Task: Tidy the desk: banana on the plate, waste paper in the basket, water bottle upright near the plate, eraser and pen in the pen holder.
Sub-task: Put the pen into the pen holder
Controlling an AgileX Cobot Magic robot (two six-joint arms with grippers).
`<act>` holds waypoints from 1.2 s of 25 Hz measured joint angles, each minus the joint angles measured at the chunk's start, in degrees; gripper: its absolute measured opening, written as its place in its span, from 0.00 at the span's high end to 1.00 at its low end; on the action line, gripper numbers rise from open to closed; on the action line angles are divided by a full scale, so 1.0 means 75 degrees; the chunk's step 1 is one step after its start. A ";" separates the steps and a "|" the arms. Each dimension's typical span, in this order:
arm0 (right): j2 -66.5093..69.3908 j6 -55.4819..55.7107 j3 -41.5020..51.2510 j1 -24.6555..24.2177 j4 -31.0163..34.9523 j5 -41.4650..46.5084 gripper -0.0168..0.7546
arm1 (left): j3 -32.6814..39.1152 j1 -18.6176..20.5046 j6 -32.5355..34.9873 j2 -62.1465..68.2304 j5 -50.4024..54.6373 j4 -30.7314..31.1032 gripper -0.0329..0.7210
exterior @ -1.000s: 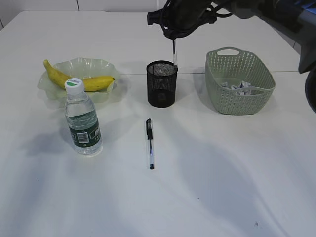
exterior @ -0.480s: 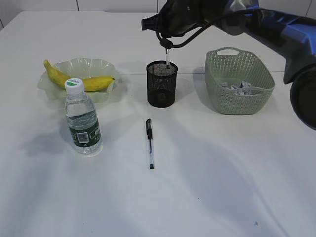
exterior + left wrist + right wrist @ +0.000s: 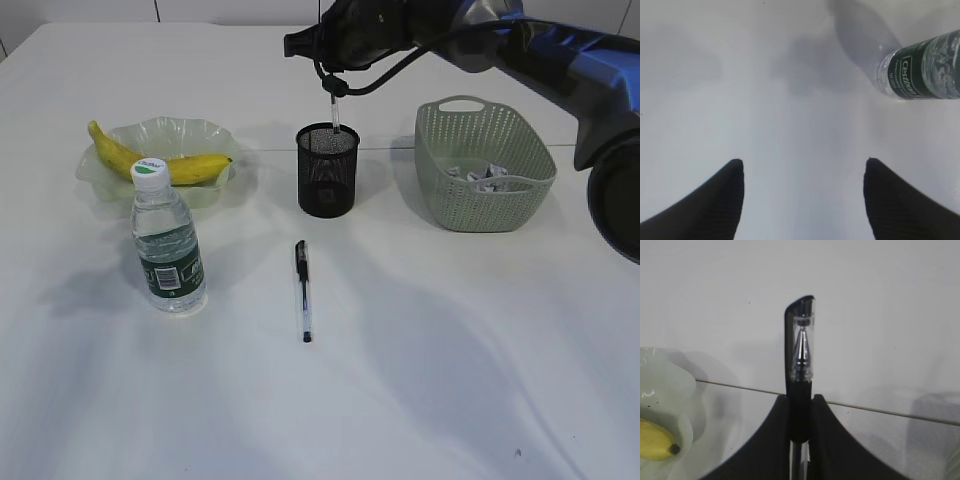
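Nearest, my left gripper (image 3: 802,200) hangs with fingers apart by the upright clear plastic water bottle (image 3: 166,240). Farther off lies a black-capped clear pen (image 3: 302,289). Beyond, my right gripper (image 3: 800,412) pinches another capped pen (image 3: 801,355) above the black mesh pen holder (image 3: 327,169).

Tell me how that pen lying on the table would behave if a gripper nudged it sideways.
The pen lies flat on bare table; its round, slim barrel would probably roll. It looks rigid and light, so it likely skids easily. The clip on its black cap might stop the roll early.
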 joint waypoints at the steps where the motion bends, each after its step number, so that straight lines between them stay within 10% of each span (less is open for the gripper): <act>1: 0.0000 0.0000 0.0000 0.0000 0.0000 0.0000 0.91 | 0.0000 0.0000 0.0000 0.0000 0.0000 0.0038 0.26; 30: -0.2017 -0.0819 0.0287 0.0291 0.0020 0.2588 0.91 | 0.0000 0.0000 0.0000 0.0000 0.0136 0.0170 0.26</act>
